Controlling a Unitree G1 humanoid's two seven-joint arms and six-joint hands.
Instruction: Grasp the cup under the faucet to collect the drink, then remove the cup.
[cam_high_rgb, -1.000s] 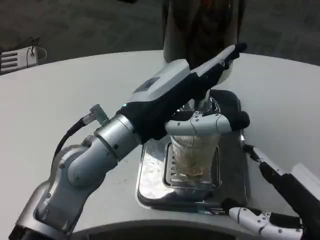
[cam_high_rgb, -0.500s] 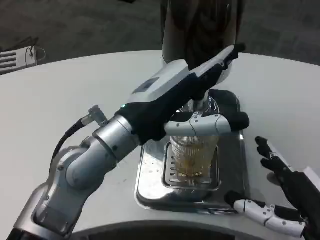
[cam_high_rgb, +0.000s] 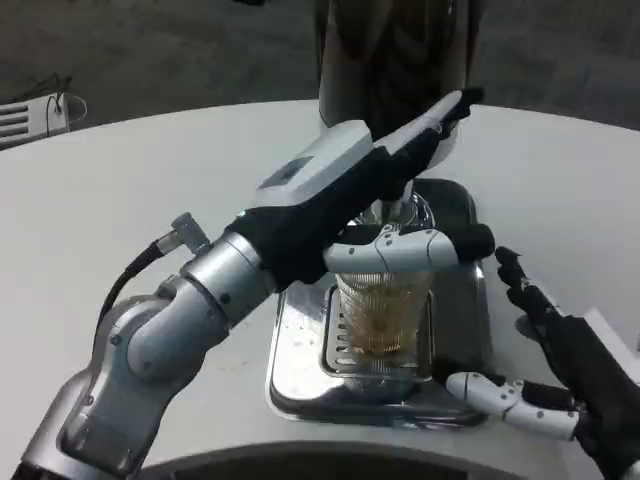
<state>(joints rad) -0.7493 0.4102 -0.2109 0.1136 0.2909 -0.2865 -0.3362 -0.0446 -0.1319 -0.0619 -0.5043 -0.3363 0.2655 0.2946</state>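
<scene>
Left hand (cam_high_rgb: 400, 215): reaching in from the lower left of the cup (cam_high_rgb: 382, 305), fingers spread above it, not holding it; one finger pointing up past the dispenser (cam_high_rgb: 395, 60)
Cup: ribbed, clear, upright on the grille of the drip tray (cam_high_rgb: 300, 355), directly below the faucet (cam_high_rgb: 398, 208), amber drink inside
Risk: spill onto tray or tabletop (cam_high_rgb: 120, 210) if lifted tilted or knocked against the faucet; overflow if left too long
Right hand (cam_high_rgb: 555, 375): right of the cup, near the tray's edge, fingers spread, holding nothing; could clip the tray
</scene>
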